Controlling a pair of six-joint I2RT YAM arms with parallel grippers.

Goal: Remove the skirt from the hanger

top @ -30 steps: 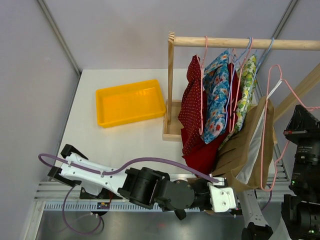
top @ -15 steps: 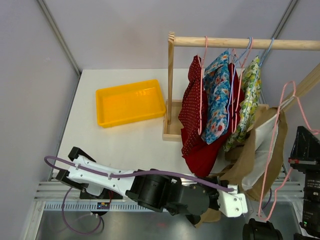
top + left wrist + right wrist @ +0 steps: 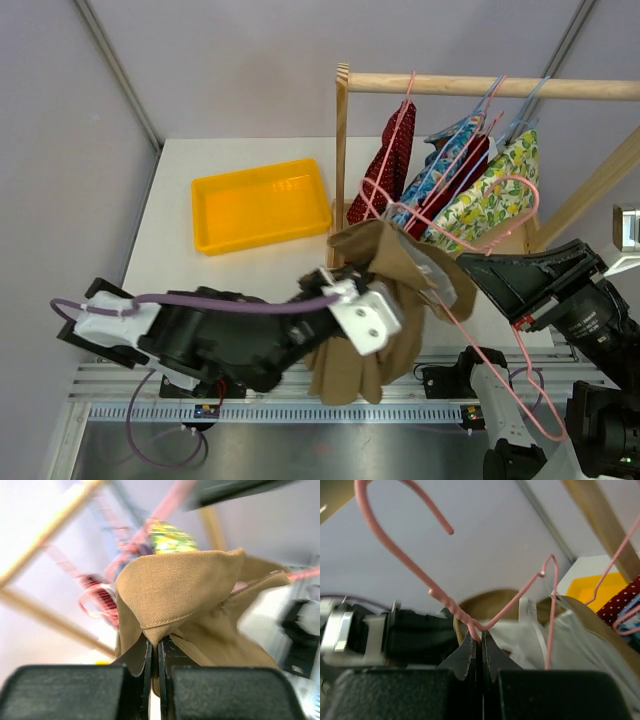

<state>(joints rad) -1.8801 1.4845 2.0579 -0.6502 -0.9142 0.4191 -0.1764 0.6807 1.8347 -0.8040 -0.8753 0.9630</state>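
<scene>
Skirt (image 3: 385, 300) cloth is pinched between the closed fingers of my left gripper (image 3: 154, 652), bunched just in front of the wooden rack (image 3: 342, 170). My right gripper (image 3: 479, 645) is clamped on the pink hanger (image 3: 460, 612) at its twisted neck. The waistband looks hooked on the wire, so I'd hold the hanger firm and draw the cloth off along its arm, not straight down.

White table (image 3: 230, 272) — left of and beyond the left claw (image 3: 154, 650). Wooden rack (image 3: 342, 170), post and crossbar, just beyond the claw. Plain grey walls (image 3: 220, 60) further back. Slotted rail (image 3: 105, 392), seemingly aluminium, on the claw's near side.
</scene>
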